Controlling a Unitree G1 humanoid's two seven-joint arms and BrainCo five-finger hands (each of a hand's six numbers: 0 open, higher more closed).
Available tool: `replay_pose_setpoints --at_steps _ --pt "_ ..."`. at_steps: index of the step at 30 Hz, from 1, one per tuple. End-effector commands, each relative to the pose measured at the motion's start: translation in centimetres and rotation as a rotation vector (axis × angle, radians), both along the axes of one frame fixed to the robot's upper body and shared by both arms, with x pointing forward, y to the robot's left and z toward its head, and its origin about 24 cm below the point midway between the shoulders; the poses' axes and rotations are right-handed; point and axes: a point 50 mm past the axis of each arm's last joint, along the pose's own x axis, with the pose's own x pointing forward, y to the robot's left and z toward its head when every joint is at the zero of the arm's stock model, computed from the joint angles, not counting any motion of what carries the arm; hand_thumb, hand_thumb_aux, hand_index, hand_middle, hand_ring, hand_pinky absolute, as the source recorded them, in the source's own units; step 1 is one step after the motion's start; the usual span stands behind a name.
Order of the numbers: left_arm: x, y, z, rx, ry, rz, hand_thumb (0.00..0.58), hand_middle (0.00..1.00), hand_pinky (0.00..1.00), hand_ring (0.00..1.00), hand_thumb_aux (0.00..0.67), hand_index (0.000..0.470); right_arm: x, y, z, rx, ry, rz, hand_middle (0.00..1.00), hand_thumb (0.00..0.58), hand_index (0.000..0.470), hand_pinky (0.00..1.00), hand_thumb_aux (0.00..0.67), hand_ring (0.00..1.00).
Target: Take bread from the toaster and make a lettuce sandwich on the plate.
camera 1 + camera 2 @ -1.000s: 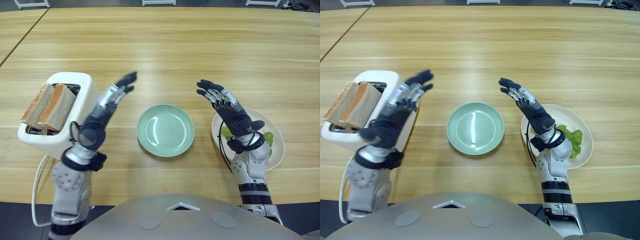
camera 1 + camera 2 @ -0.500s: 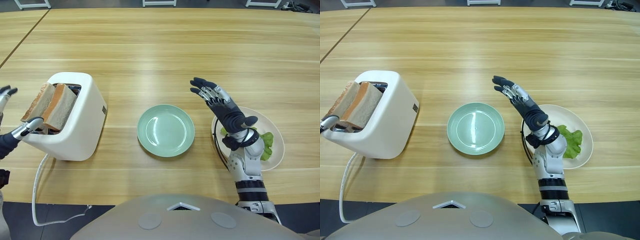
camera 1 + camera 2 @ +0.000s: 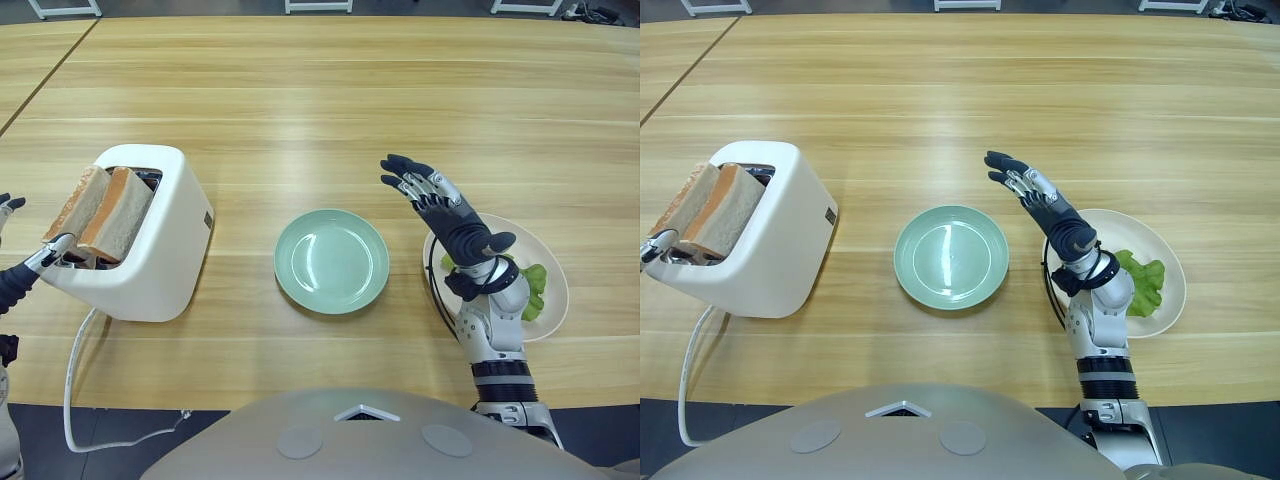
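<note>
A white toaster (image 3: 150,250) stands at the left with two bread slices (image 3: 102,212) sticking up from its slots. An empty green plate (image 3: 331,260) lies at the table's middle. Lettuce (image 3: 1138,283) rests in a cream bowl (image 3: 1168,262) at the right. My left hand (image 3: 18,270) is at the left edge, just left of the toaster, with one fingertip close to the near bread slice. My right hand (image 3: 440,206) is raised between the plate and the bowl, its fingers spread and holding nothing.
The toaster's white cord (image 3: 78,385) runs off the near table edge at the left. Bare wooden table (image 3: 330,90) stretches beyond the plate and toaster.
My left hand swung from between toaster and plate out to the toaster's left side, then drew back slightly. The right hand shifted a little left and has held still since.
</note>
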Motion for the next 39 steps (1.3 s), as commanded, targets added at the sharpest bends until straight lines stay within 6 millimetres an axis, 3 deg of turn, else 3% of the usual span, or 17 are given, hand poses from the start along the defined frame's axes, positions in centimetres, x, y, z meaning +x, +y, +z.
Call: replay_pose_setpoints --at_steps 1,2,4,6,7,8,9,10,16,17,24,26,31,35,39 --pt "0.7 -0.9 -0.3 -0.035 0.008 -0.051 0.124 0.00 0.00 0.00 0.076 0.053 0.0 -0.2 0.1 -0.015 -0.004 -0.002 0.00 0.000 0.000 0.00 0.000 0.00" --pt "0.8 -1.0 -0.5 -0.041 0.014 -0.057 0.136 0.00 0.00 0.00 0.084 0.059 0.0 -0.1 0.2 -0.015 -0.005 -0.002 0.00 0.000 0.000 0.00 0.000 0.00" --pt "1.0 -1.0 -0.7 -0.049 0.025 -0.062 0.216 0.00 0.00 0.00 0.139 0.098 -0.1 -0.1 0.2 -0.015 -0.006 -0.002 0.00 0.000 0.000 0.00 0.000 0.00" --pt "1.1 -1.0 -0.8 -0.053 0.031 -0.062 0.432 0.00 0.00 0.00 0.331 0.232 -0.1 -0.1 0.2 -0.015 -0.007 -0.002 0.00 0.000 0.000 0.00 0.000 0.00" --pt "1.1 -1.0 -0.9 -0.055 0.033 -0.062 0.485 0.00 0.00 0.00 0.399 0.280 -0.1 -0.1 0.2 -0.015 -0.007 -0.001 0.00 0.000 0.000 0.00 0.000 0.00" --pt "1.1 -1.0 -0.9 -0.056 0.035 -0.063 0.568 0.00 0.00 0.00 0.573 0.402 -0.1 -0.1 0.2 -0.015 -0.007 -0.001 0.00 0.000 0.000 0.00 0.000 0.00" --pt "1.1 -1.0 -0.9 -0.058 0.036 -0.064 0.580 0.00 0.00 0.00 0.652 0.457 -0.1 -0.1 0.2 -0.016 -0.007 0.000 0.00 0.000 0.000 0.00 0.000 0.00" --pt "1.1 -1.0 -1.0 -0.059 0.037 -0.064 0.580 0.00 0.00 0.00 0.670 0.470 -0.1 -0.1 0.2 -0.016 -0.007 0.000 0.00 0.000 0.000 0.00 0.000 0.00" --pt "1.4 -1.1 -0.9 -0.067 0.026 -0.073 0.580 0.00 0.00 0.00 0.670 0.470 -0.2 -0.1 0.2 -0.017 -0.008 -0.002 0.00 0.000 0.000 0.00 0.000 0.00" --pt "1.5 -1.2 -0.8 -0.069 0.016 -0.080 0.579 0.00 0.00 0.00 0.644 0.452 -0.2 -0.1 0.2 -0.017 -0.008 -0.004 0.00 0.000 0.000 0.00 0.000 0.00" --pt "2.1 -2.4 1.1 -0.097 -0.148 -0.166 0.580 0.00 0.00 0.00 0.670 0.470 -0.3 -0.1 0.2 -0.018 -0.009 -0.008 0.00 0.000 0.000 0.00 0.000 0.00" --pt "2.2 -2.6 2.2 -0.129 -0.233 -0.195 0.580 0.00 0.00 0.00 0.670 0.470 -0.2 -0.1 0.2 -0.018 -0.009 -0.008 0.00 0.000 0.000 0.00 0.000 0.00" --pt "2.4 -2.2 7.6 -0.117 -0.574 -0.249 0.580 0.00 0.00 0.00 0.670 0.470 -0.1 0.0 0.1 -0.021 -0.010 -0.016 0.00 0.000 0.000 0.00 0.000 0.00" --pt "4.0 -4.2 9.6 -0.126 -0.654 -0.379 0.580 0.00 0.00 0.00 0.670 0.470 0.3 -0.2 0.1 -0.017 -0.019 -0.042 0.00 0.000 0.000 0.00 0.000 0.00" --pt "5.7 -8.2 8.3 -0.232 -0.590 -0.534 0.580 0.00 0.00 0.00 0.670 0.470 1.6 -1.1 0.6 -0.079 -0.037 -0.115 0.00 0.000 0.000 0.00 0.000 0.00"
